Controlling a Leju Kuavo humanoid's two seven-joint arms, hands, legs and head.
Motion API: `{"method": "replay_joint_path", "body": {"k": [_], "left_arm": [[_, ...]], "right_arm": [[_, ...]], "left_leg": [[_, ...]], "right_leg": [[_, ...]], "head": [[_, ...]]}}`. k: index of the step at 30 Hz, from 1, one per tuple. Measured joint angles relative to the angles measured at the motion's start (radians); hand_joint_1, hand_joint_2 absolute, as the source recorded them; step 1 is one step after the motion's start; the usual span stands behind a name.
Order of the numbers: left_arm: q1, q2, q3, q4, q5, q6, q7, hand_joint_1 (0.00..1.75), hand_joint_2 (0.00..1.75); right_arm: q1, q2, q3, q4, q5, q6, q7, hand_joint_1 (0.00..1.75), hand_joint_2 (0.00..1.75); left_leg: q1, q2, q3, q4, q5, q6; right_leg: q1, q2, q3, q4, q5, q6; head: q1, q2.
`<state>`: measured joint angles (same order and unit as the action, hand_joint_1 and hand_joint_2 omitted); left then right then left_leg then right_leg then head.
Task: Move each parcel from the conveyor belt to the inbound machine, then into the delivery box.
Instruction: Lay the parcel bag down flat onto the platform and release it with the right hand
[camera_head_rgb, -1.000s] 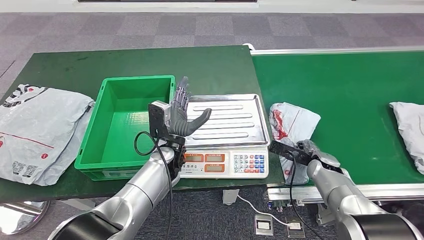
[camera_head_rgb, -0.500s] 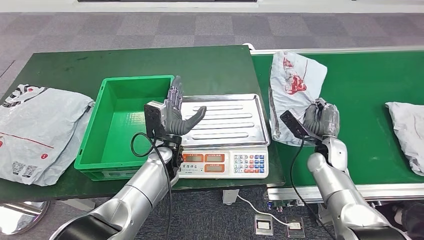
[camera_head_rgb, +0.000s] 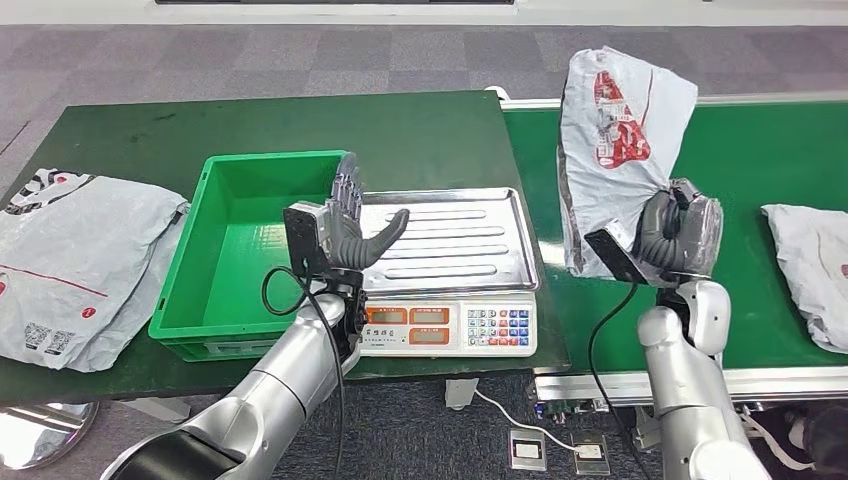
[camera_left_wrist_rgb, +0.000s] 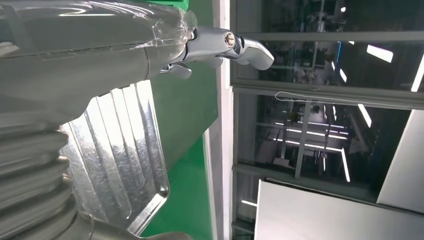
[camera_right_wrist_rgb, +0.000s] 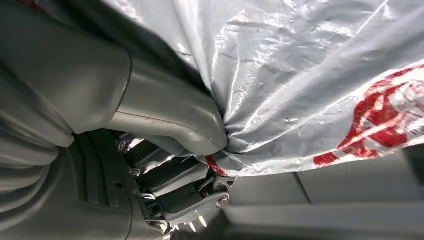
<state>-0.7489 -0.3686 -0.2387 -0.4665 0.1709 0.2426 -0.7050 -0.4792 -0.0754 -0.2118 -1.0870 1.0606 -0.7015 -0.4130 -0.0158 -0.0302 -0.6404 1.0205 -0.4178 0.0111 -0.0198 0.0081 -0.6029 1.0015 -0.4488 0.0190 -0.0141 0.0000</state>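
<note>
A grey plastic parcel (camera_head_rgb: 613, 150) with red print hangs upright in the air over the conveyor belt (camera_head_rgb: 740, 150), gripped at its lower edge by my right hand (camera_head_rgb: 680, 235). In the right wrist view the thumb and fingers (camera_right_wrist_rgb: 170, 125) pinch the crumpled parcel (camera_right_wrist_rgb: 310, 85). My left hand (camera_head_rgb: 352, 225) is raised with its fingers spread, empty, between the green box (camera_head_rgb: 250, 250) and the steel tray of the scale (camera_head_rgb: 460, 240). The left wrist view looks past that hand (camera_left_wrist_rgb: 100, 50) at the tray (camera_left_wrist_rgb: 120, 165). Another grey parcel (camera_head_rgb: 810, 265) lies on the belt at the right.
Two flat grey parcels (camera_head_rgb: 80, 255) lie on the green table (camera_head_rgb: 300, 125) to the left of the box. The scale's keypad and display (camera_head_rgb: 450, 325) face me at the table's front edge. A cable runs down to a floor socket (camera_head_rgb: 525, 450).
My right hand has lifted the parcel from the belt's near edge up into the air, and it now hangs high over the belt. The left hand has barely moved.
</note>
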Motion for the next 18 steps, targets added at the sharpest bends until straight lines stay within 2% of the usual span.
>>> {"method": "replay_joint_path", "body": {"k": [3, 7, 18], "left_arm": [[0.0, 0.0, -0.012, 0.0, 0.016, 0.001, 0.0, 0.0, 1.75], [-0.002, -0.001, -0.03, 0.001, 0.04, 0.001, 0.0, 0.0, 1.75], [-0.012, -0.001, -0.09, 0.004, 0.091, 0.012, 0.0, 0.0, 1.75]], "right_arm": [[0.012, 0.03, -0.036, -0.059, 0.029, 0.0, -0.034, 1.75, 1.75], [0.02, 0.055, -0.055, -0.111, 0.046, 0.0, -0.02, 1.75, 1.75], [0.019, 0.08, -0.071, -0.153, 0.07, 0.001, 0.013, 1.75, 1.75]], "left_leg": [[0.0, 0.0, 0.0, 0.0, 0.0, 0.0], [0.0, 0.0, 0.0, 0.0, 0.0, 0.0], [0.0, 0.0, 0.0, 0.0, 0.0, 0.0]], "right_leg": [[0.0, 0.0, 0.0, 0.0, 0.0, 0.0], [0.0, 0.0, 0.0, 0.0, 0.0, 0.0], [0.0, 0.0, 0.0, 0.0, 0.0, 0.0]], "head": [[0.0, 0.0], [0.0, 0.0], [0.0, 0.0]]}}
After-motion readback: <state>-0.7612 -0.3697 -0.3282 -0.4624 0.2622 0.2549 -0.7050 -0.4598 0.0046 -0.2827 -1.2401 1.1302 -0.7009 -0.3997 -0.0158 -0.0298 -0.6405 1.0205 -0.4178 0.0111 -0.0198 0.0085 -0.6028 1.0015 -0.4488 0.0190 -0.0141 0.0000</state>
